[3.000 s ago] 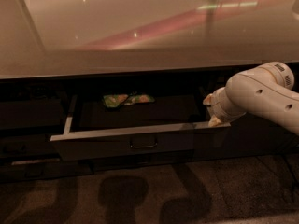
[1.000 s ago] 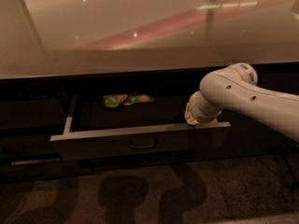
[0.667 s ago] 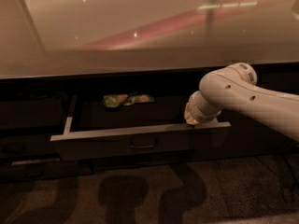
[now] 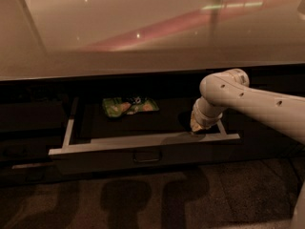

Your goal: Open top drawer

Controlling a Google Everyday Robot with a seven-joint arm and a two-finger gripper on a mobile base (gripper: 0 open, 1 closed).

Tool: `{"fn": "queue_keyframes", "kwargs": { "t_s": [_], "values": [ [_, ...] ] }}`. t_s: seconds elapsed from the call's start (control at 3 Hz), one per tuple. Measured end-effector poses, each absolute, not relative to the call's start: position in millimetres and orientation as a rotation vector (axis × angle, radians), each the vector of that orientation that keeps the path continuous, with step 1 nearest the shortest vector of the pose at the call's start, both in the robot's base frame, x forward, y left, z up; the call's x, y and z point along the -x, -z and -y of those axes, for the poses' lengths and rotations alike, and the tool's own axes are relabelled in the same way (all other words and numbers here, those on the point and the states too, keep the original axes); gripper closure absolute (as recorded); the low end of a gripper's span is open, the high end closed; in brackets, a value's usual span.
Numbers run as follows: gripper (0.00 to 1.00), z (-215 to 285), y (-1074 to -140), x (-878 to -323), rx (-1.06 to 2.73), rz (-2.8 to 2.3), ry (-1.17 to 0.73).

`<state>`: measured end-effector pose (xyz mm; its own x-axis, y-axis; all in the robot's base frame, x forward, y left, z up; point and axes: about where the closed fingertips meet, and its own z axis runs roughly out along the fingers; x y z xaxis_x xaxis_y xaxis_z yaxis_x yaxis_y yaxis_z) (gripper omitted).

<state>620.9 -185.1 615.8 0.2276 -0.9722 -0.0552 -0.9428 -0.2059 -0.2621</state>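
One wide pale countertop (image 4: 143, 32) spans the view; beneath it the top drawer (image 4: 119, 143) stands pulled out, its dark interior exposed. The white arm (image 4: 257, 104) reaches in from the right, its gripper (image 4: 198, 127) down at the drawer's front rim; whether it is clenched or released cannot be told. Inside lies one green packet (image 4: 129, 106), print unreadable.

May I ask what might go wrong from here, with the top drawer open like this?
The gripper sits at the top drawer's front edge near its right end, far from the central handle, so further pulling may skew the drawer on its rails. Lifting out, the arm could knock the countertop edge above it. A jerk might shift the green packet inside.
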Motion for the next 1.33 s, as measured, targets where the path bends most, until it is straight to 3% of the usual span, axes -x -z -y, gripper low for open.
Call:
{"fn": "queue_keyframes", "kwargs": {
  "t_s": [0.33,1.33],
  "values": [
    [1.0,185.1,-615.8,-620.8,2.261,-1.806,0.178],
    [0.34,175.3,-608.7,-564.3,2.298,-1.762,0.201]
  ]
}}
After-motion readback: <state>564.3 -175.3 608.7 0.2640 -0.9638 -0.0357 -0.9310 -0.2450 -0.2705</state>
